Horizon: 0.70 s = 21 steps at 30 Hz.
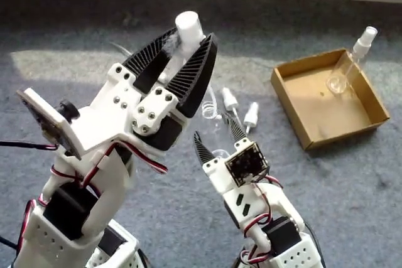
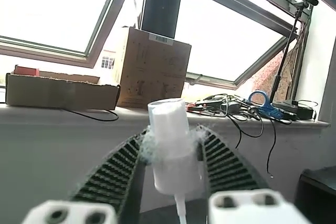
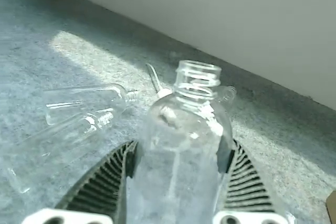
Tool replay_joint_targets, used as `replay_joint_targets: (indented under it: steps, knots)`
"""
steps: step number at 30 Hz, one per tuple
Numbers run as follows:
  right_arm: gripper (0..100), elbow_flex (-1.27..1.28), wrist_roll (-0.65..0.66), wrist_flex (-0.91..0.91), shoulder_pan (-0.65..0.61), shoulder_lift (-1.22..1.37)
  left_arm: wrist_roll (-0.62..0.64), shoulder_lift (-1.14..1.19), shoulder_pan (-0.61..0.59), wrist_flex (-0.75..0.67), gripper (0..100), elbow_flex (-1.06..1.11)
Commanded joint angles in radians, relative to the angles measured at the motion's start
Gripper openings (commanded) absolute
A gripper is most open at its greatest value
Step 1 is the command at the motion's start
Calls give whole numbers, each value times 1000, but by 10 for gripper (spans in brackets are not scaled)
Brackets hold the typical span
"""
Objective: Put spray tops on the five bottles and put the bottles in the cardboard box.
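My left gripper (image 1: 190,37) is raised high above the table, shut on a white spray top (image 1: 188,27). In the left wrist view the spray top (image 2: 170,145) stands upright between the ribbed black fingers (image 2: 118,169), its thin tube hanging down. My right gripper (image 1: 218,135) is lower, near the table's middle, shut on a clear bottle (image 3: 184,145). That bottle stands upright with an open, capless neck. The cardboard box (image 1: 290,110) lies at the right and holds one clear bottle (image 1: 342,80) fitted with a spray top (image 1: 364,39).
Two loose spray tops (image 1: 230,100) (image 1: 251,115) lie on the grey carpet between the right gripper and the box. Two capless clear bottles (image 3: 84,103) (image 3: 52,148) lie on their sides beyond the held bottle, with another spray top (image 3: 157,85) beside them.
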Motion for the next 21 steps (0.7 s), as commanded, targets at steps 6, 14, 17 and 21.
replay_joint_targets:
  steps: [6, 14, 17, 21]
  knots:
    - [109, -61, -3, -97, -22, -21, 11, -7, -133, -311, 5, 174]
    - [109, -15, -2, -104, -22, -21, 12, -12, -131, -311, 5, 254]
    - [109, -12, 0, -104, -22, -21, 12, -12, -131, -311, 5, 268]
    - [109, -10, 0, -104, -22, -21, 12, -12, -133, -310, 5, 285]
